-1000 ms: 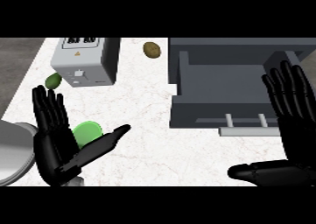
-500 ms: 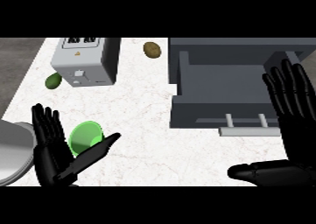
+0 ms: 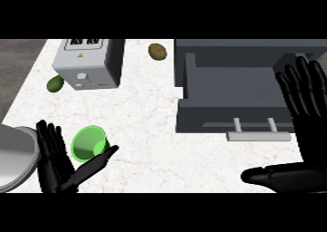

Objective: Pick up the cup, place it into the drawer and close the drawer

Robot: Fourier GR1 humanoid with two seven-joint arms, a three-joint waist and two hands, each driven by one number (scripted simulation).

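Currently small green plastic cup point(image 3: 88, 142) on its side on white marble worktop point(image 3: 139, 118), near-left, mouth toward camera. Left hand point(image 3: 57, 165) beside it, fingers wide, holding nothing. Right hand point(image 3: 306, 113) open by open grey drawer point(image 3: 236, 88). Cup likely light, rigid, rolls; grip around wall.

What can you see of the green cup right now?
The green cup is a small, bright green, plastic-looking cup lying tipped on the white marbled counter, its open mouth turned up toward the head view so the inside shows. It sits near the counter's lower left, between the fingers and thumb of the open left hand, whose thumb reaches its lower rim. Nothing grips it.
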